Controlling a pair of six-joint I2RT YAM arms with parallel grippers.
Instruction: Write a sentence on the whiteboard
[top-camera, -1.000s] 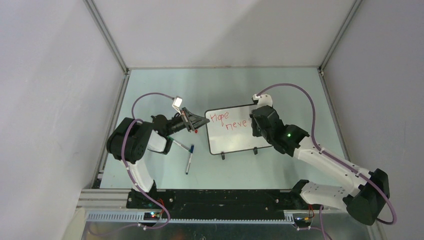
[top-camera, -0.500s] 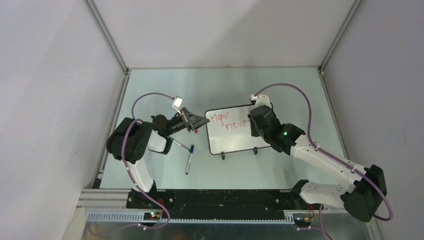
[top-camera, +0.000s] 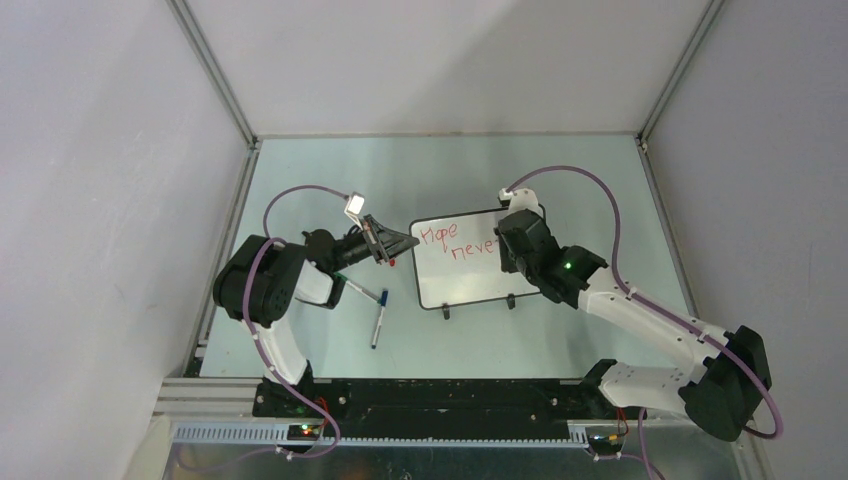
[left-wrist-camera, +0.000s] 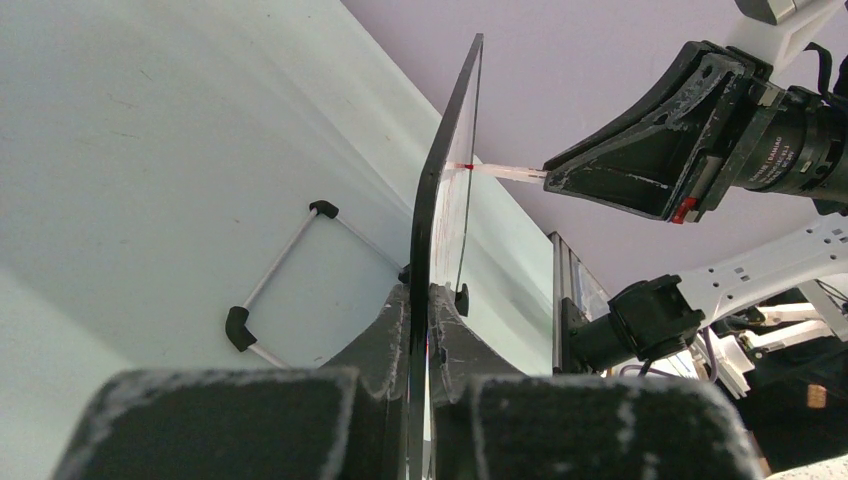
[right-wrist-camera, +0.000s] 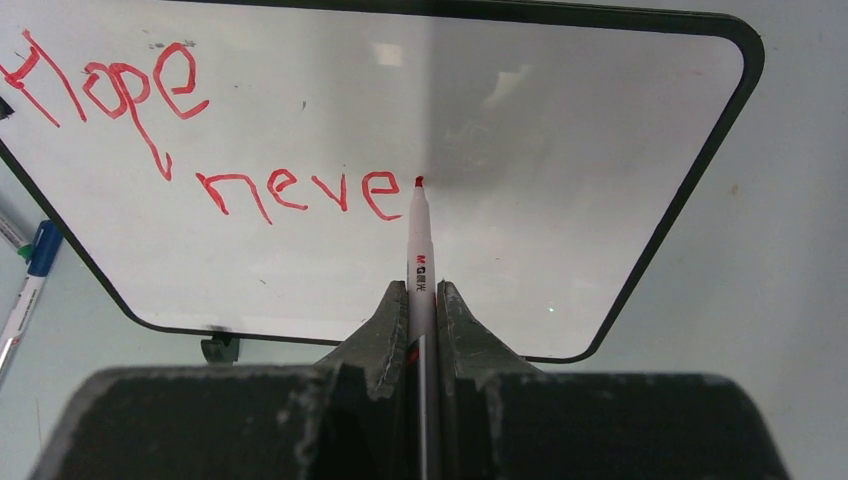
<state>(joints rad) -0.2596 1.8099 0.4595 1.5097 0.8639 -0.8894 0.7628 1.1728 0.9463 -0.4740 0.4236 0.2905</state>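
The whiteboard (top-camera: 470, 275) stands tilted on its small black feet in the middle of the table. My left gripper (left-wrist-camera: 420, 295) is shut on its left edge, which appears edge-on (left-wrist-camera: 440, 200) in the left wrist view. The sentence (right-wrist-camera: 290, 190) reads "Hope neve" in red, in two stepped lines. My right gripper (right-wrist-camera: 421, 288) is shut on a white red-tipped marker (right-wrist-camera: 420, 250). The marker's tip touches the board just right of the last "e". From above, the right gripper (top-camera: 508, 250) covers the board's right side.
A blue-capped marker (top-camera: 378, 318) and a second pen (top-camera: 360, 290) lie on the table below the left gripper (top-camera: 405, 243). The blue cap (right-wrist-camera: 38, 250) also shows left of the board. The board's wire stand (left-wrist-camera: 280, 270) rests behind it. Frame rails border the table.
The right arm has shifted slightly to the left. The left arm and the board have stayed still.
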